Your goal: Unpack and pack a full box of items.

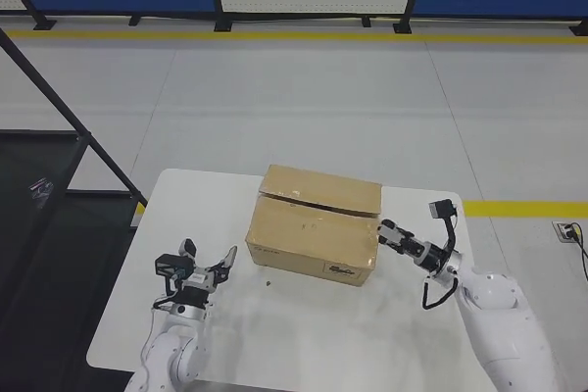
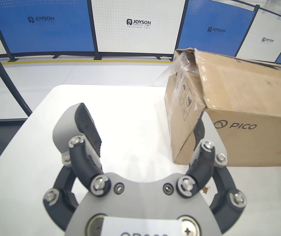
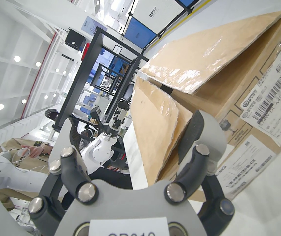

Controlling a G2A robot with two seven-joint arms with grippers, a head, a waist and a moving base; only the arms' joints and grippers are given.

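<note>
Cardboard box sits mid-frame in top view, on the white surface, toward its far edge. The top flaps are down but not flush: a dark seam gapes along the length, and in right wrist view one flap rides above the other. Clear tape hangs torn and crumpled at one top corner of the box in left wrist view. Shipping labels are stuck on the end face by the right arm.

Left end effector is at lower left of the frame, over the surface, fingers spread wide, nothing held. It stands apart from the box's near left corner and points past the box's left end.

Right end effector is at centre right of the frame, hard against the box's right end, up by the top edge. Its fingers are wide apart and not clamped on anything. In right wrist view the lower flap's end edge lies between them; contact can't be told.

A small brown scrap lies on the surface just in front of the box.
</note>
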